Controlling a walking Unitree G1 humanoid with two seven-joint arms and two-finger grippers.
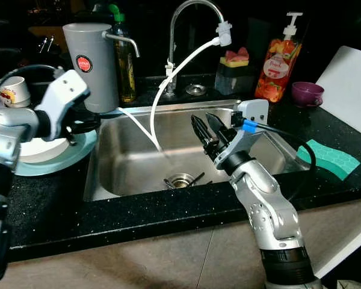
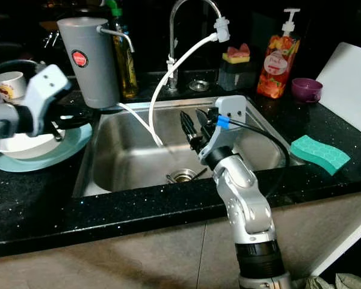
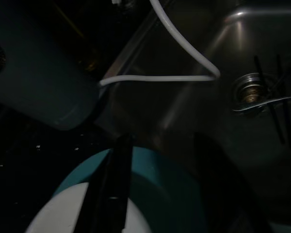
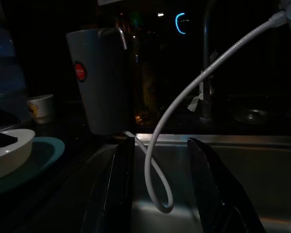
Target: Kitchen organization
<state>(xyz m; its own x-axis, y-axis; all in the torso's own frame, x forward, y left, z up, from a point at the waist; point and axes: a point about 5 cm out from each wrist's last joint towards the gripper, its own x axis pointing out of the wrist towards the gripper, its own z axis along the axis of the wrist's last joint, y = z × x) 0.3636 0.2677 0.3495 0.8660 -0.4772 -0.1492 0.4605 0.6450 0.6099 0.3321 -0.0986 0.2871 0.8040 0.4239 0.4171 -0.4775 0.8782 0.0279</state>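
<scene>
Centrally in the head views sits a steel sink (image 1: 126, 162) set in a black speckled counter (image 1: 54, 211), with a white hose (image 1: 168, 78) curling from the tap (image 1: 189, 12) down into the basin near the drain (image 1: 182, 179). Right gripper (image 1: 206, 127) hovers over the middle of the basin, its two black fingers spread apart with nothing between them. Left gripper (image 1: 83, 123) is at the left of the frame, over the rim of a teal plate (image 1: 60, 158) that carries a white dish (image 1: 39, 147); in its dim wrist view the fingers (image 3: 114, 189) seem parted above the plate edge, gripping nothing. A grey water dispenser (image 1: 93, 60) stands behind the plate, upper left. At upper right are a soap pump bottle (image 1: 280, 63) and a purple cup (image 1: 307, 93); a green sponge (image 1: 328, 158) lies on the counter at the right edge
</scene>
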